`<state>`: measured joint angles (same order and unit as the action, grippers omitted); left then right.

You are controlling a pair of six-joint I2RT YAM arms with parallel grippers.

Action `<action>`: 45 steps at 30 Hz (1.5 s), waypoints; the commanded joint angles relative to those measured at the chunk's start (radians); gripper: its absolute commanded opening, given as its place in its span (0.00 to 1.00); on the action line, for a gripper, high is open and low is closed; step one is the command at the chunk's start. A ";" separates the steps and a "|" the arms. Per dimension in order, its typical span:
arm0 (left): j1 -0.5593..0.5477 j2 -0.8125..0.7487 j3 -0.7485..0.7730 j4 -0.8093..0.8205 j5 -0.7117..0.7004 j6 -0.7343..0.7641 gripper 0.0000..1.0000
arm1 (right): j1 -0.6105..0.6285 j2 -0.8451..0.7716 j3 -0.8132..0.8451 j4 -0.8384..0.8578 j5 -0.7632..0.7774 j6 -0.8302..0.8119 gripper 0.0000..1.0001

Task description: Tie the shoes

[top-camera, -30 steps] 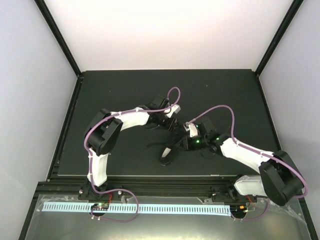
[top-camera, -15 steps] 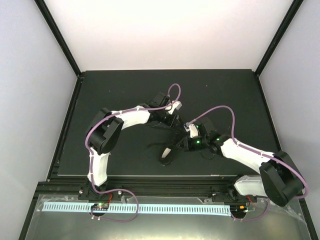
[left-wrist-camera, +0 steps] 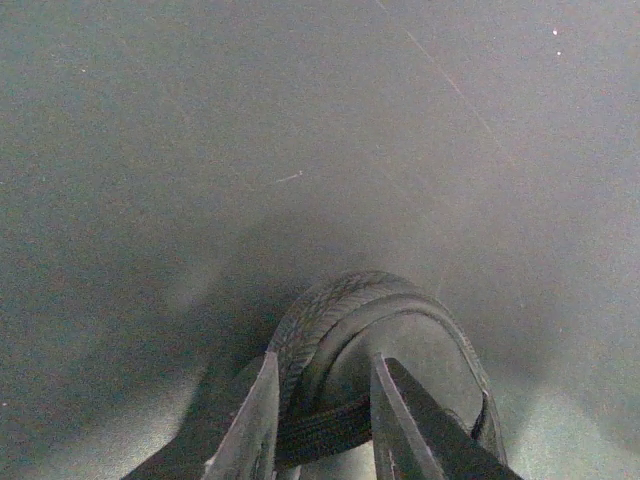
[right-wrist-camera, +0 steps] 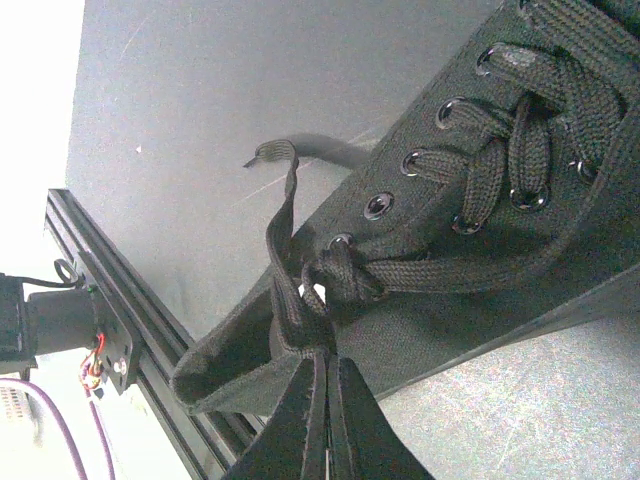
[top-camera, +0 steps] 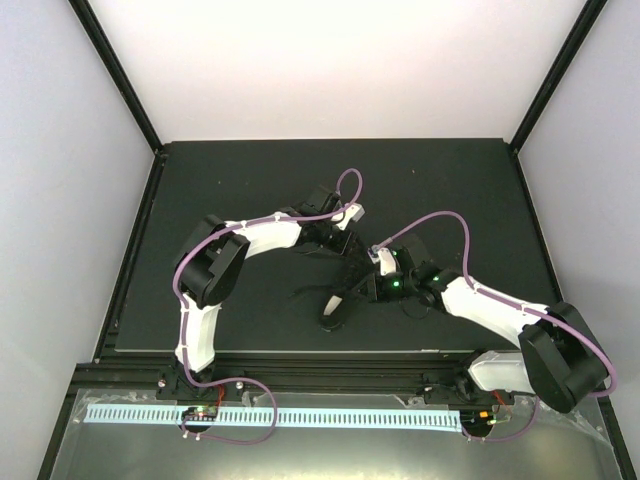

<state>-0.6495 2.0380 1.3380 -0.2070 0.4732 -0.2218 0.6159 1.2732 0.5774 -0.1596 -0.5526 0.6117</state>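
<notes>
Beside the right end effector (right-wrist-camera: pixel 322 372) lies the shoe (right-wrist-camera: pixel 480 290).

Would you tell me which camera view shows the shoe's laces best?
Right wrist: the laces fill it, with eyelets, crossings and the knot sharp. Left wrist shows only one lace loop; top external shows the shoe as a dark shape, laces barely traceable.

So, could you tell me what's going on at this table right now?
Two robot arms are tying a black shoe on the dark table. The right gripper is shut on a lace just below a knot near the top eyelets. A loop of lace sits at the left gripper, but I cannot tell whether it is clamped.
</notes>
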 commanded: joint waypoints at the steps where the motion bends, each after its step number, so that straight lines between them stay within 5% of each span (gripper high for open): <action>1: 0.001 0.018 0.015 0.014 0.027 -0.009 0.25 | 0.007 -0.014 0.001 0.007 0.003 0.008 0.02; 4: 0.001 0.013 0.011 0.006 0.028 -0.016 0.22 | 0.007 -0.013 0.001 0.008 0.003 0.007 0.02; 13: 0.000 -0.033 -0.043 0.027 0.028 -0.054 0.43 | 0.007 -0.017 0.001 0.008 0.002 0.008 0.02; 21: 0.001 -0.013 -0.039 0.024 0.036 -0.067 0.41 | 0.006 -0.025 0.001 0.005 0.005 0.009 0.02; 32: -0.002 -0.037 -0.083 0.033 0.020 -0.089 0.52 | 0.006 -0.023 0.001 0.009 0.005 0.010 0.02; 40: -0.007 -0.060 -0.112 0.045 0.025 -0.114 0.23 | 0.006 -0.023 -0.002 0.009 0.008 0.012 0.02; 45: -0.009 -0.124 -0.145 0.048 -0.002 -0.129 0.21 | 0.006 -0.026 0.002 0.008 0.009 0.011 0.02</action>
<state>-0.6502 1.9762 1.2247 -0.1314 0.4942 -0.3317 0.6159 1.2659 0.5774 -0.1600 -0.5522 0.6121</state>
